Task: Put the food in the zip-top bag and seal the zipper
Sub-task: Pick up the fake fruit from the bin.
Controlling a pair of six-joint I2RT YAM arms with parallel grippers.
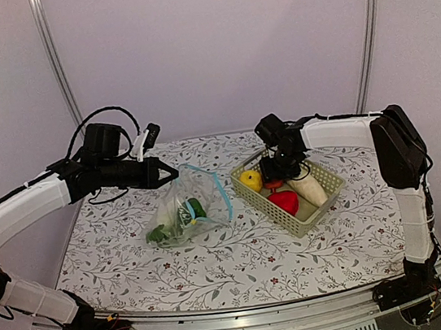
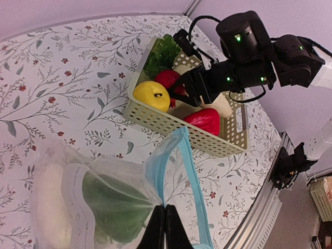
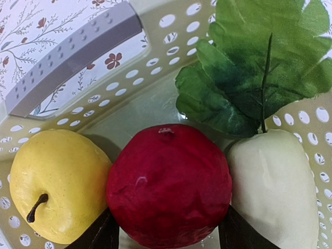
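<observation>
Here the right hand, spread around the red round fruit, could nudge the neighbouring yellow apple; left hand pinches the zip-top bag.

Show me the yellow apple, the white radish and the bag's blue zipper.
yellow apple [image 3: 57, 184]: right wrist view, its front skin.
white radish [image 3: 272, 187]: right wrist view, its body.
zipper [image 2: 189, 176]: left wrist view, mid strip.

The zip-top bag is seen as thin, clear, crinkled plastic with a light-blue zipper strip. The basket is formed of pale green, perforated plastic with a slight sheen. A glossy, faintly dimpled skin is shown on the red round piece; a smooth satin finish on the yellow apple; a matt, waxy surface on the white radish, whose leaf is veined and cloth-like. The table is covered in a matt floral print
</observation>
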